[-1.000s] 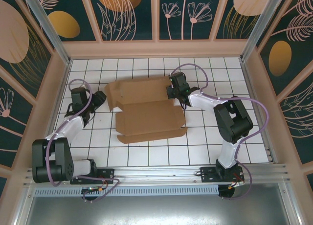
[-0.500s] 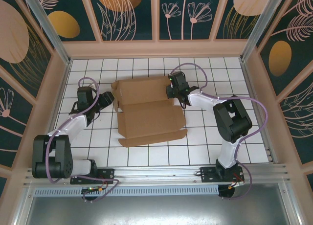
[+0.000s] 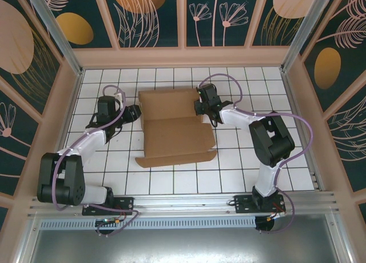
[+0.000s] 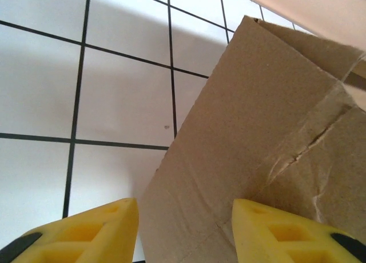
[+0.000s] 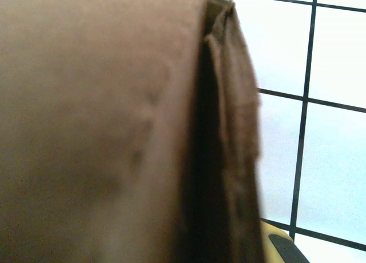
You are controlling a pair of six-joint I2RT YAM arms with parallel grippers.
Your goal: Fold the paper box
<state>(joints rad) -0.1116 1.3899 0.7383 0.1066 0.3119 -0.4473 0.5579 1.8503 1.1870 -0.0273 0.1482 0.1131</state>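
- I see the box (image 3: 174, 134) lying partly folded near the middle of the tabletop (image 3: 240, 166), a little toward the far left corner.
- From above it reads as two broad brown panels, one behind the other, meeting at a crease. A narrow flap runs along the near edge.
- My left gripper (image 3: 133, 113) is at the box's left edge, level with the far panel. The arm reaches in from the near left corner.
- On the left wrist camera the two yellow fingers (image 4: 86, 231) stand wide apart, so this claw is released.
- A cardboard flap (image 4: 257, 131) fills the gap between them and reaches across to the right-hand finger. Its free edge runs diagonally over the white tiles (image 4: 114, 97).
- That flap carries a cracked, wrinkled crease on its right part. I cannot tell whether either finger actually touches it.
- My right gripper (image 3: 200, 107) is at the right end of the far panel, against the cardboard's edge, with the arm bent in from the near right.
- On the right wrist camera the cardboard (image 5: 91, 131) is very close and blurred. I make out a dark slit between layers near its right edge.
- One yellow fingertip (image 5: 283, 246) pokes out at the bottom, just beside that edge, over the tiles (image 5: 337, 160).
- The right claw is clenched on the cardboard.
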